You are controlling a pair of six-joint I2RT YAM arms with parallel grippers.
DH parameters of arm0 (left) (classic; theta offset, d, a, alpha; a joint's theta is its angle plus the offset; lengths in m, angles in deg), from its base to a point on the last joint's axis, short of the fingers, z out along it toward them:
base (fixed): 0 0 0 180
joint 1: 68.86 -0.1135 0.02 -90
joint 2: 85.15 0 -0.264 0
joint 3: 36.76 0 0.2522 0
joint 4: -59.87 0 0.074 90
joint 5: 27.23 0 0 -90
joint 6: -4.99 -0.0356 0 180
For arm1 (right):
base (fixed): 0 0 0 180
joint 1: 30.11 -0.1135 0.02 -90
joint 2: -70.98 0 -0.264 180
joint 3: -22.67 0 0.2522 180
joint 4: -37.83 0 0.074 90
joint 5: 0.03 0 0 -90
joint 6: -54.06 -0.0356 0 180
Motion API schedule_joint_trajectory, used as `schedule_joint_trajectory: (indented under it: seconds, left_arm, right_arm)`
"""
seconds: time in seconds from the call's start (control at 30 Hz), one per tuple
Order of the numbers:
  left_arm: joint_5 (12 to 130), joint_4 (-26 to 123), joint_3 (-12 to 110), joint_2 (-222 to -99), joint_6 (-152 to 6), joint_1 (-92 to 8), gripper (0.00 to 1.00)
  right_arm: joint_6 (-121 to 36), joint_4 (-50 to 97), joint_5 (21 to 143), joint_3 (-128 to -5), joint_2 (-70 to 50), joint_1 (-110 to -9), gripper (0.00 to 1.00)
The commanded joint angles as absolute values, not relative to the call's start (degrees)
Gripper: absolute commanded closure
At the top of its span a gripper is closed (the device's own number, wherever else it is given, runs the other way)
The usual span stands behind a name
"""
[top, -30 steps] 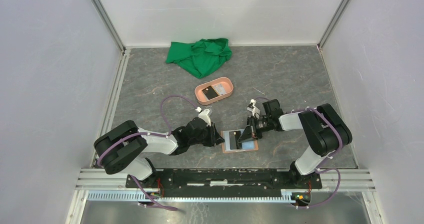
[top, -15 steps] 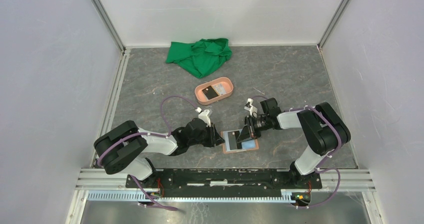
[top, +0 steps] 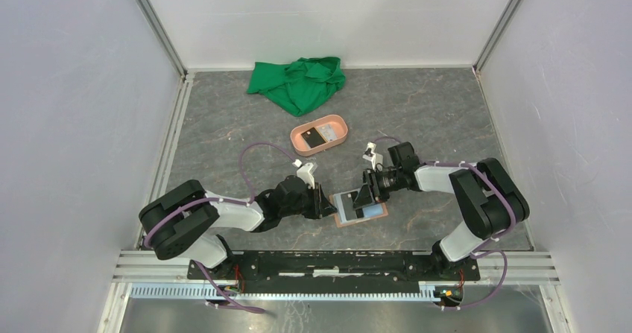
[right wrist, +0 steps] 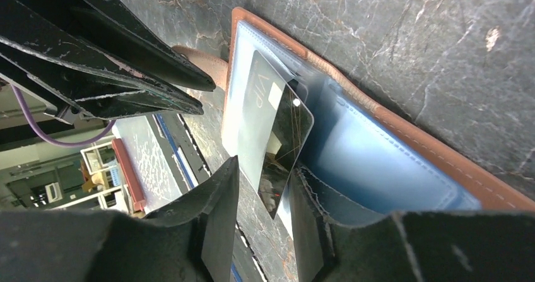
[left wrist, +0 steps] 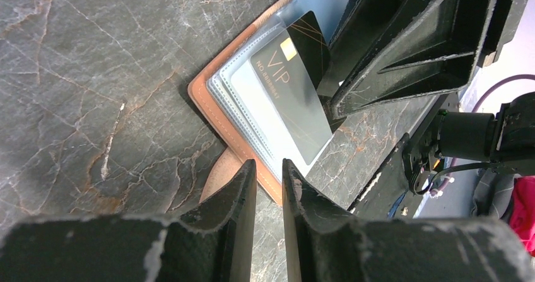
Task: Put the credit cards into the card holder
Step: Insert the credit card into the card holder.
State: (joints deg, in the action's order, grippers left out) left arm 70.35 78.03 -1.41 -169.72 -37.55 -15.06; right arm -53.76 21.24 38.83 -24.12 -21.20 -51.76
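Close to the middle of the bench's near edge, the card holder lies flat and open, its clear inner pockets facing up. The 2 arms meet over it from either side.

The left gripper is low at the holder's left edge, jaws only a narrow slit apart. The short closing tab runs under 1 of its fingers. I cannot tell whether the tab is pinched or merely pressed down.

The right gripper reaches in from the right with its jaws parted. A black credit card with thin gold lines stands tilted between them. In the right wrist view there is a visible gap between the card and 1 finger, so nothing clamps it. The card's far end sits among the holder's pockets; how deep cannot be told.

Farther back, toward the bench's middle, a salmon-pink oval tray holds another dark card. It is well apart from both grippers.

By the far edge lies a crumpled green cloth.
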Motion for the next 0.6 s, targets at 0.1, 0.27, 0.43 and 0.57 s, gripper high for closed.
schedule_joint_trajectory:
  seconds: [0.1,0.27,0.43,0.57]
  left_arm:
    - [70.9,81.3,-2.1,-168.2,-40.0,-14.9,0.71]
    - [70.6,81.7,-2.4,-167.9,-39.9,-14.9,0.71]
    - [70.4,82.1,-2.8,-167.4,-39.8,-15.0,0.71]
    - [70.4,82.3,-2.9,-167.4,-39.8,-15.0,0.71]
  right_arm:
    - [-47.2,18.7,44.5,-26.5,-18.7,-52.7,0.55]
    - [-43.8,16.7,47.3,-27.3,-17.5,-53.6,0.53]
    - [-40.0,14.6,48.5,-28.4,-16.8,-54.6,0.48]
    - [-36.9,12.8,49.8,-29.4,-16.5,-55.9,0.43]
